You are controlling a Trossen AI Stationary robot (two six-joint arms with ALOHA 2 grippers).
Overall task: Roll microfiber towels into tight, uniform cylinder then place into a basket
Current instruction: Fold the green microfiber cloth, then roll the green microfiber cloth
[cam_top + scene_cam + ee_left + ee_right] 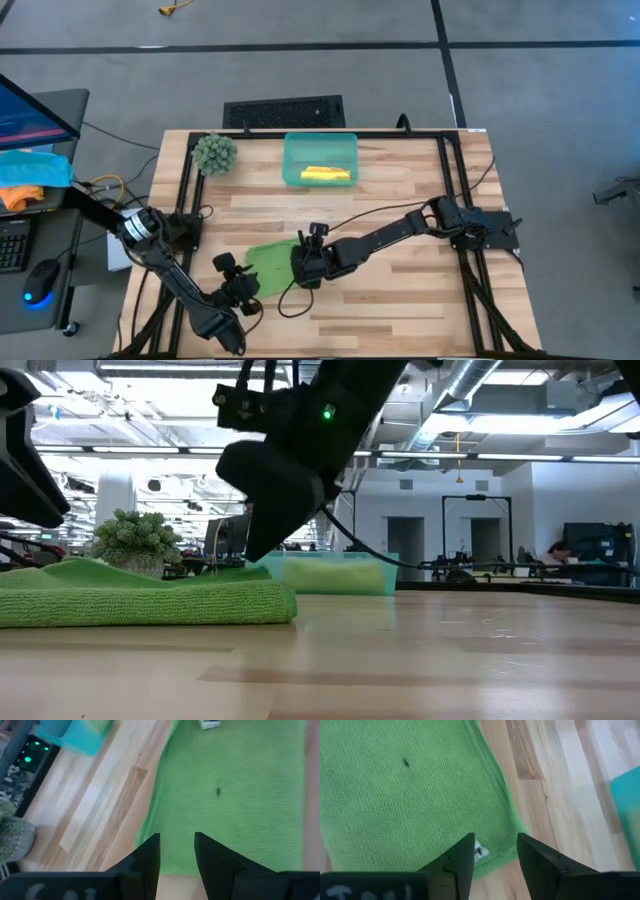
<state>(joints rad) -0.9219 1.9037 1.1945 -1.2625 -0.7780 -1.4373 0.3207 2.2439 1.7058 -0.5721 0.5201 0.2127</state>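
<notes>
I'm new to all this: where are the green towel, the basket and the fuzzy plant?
green towel (270, 265), high view, its bare middle.
basket (292, 160), high view, its left wall.
fuzzy plant (214, 152), high view, its top.

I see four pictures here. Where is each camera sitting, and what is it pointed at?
High view: above the table, looking straight down; both arms, the basket and green towel show.
Low view: at tabletop height, looking level across; the right arm hangs over the towel.
Left wrist view: on the left arm, past the open left gripper onto the towel.
Right wrist view: on the right arm, past the open right gripper onto the towel's edge.
All four share the green towel.
</notes>
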